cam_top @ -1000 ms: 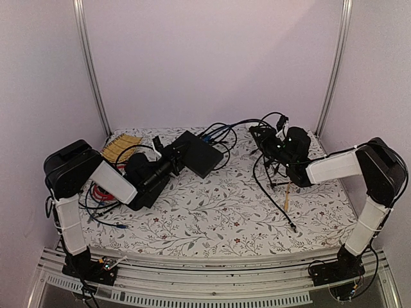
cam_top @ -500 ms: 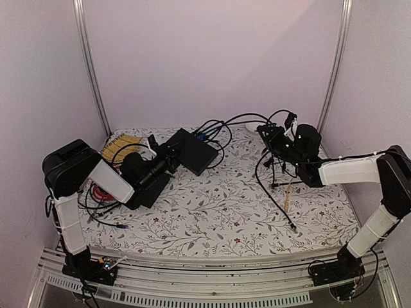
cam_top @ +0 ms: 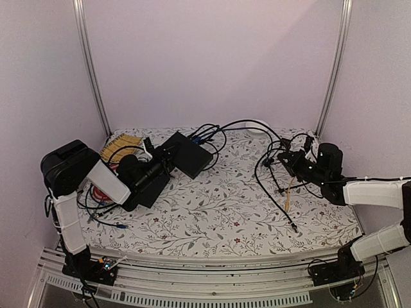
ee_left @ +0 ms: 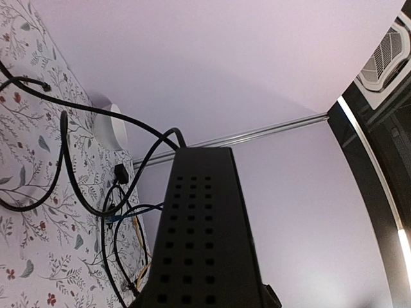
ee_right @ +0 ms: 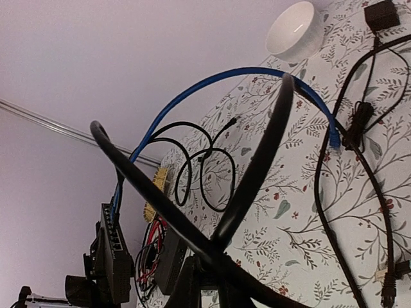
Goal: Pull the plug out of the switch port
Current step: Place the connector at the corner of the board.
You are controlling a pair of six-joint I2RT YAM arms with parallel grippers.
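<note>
The switch (cam_top: 191,154), a flat black box, is held off the table at the back left. My left gripper (cam_top: 167,160) is shut on its near end. In the left wrist view its vented face (ee_left: 196,244) fills the lower middle. In the right wrist view its row of sockets (ee_right: 114,247) shows at the far left, with a blue cable (ee_right: 212,80) still running into it. My right gripper (cam_top: 290,160) is at the right, shut on a thick black cable (ee_right: 253,173) that loops and crosses at the fingers. Whether the black cable's plug is still in a port is hidden.
A thinner black slab (ee_right: 168,256) lies beside red wires (cam_top: 99,192) under the left arm. A yellow bundle (cam_top: 122,146) lies at the back left and a white bowl (ee_right: 295,29) at the back. Loose black cables (cam_top: 273,189) and an orange lead (cam_top: 287,192) lie by the right gripper.
My right gripper has moved right and nearer, dragging the black cable so that its loop stretches over the back. The left gripper and switch have shifted slightly left.
</note>
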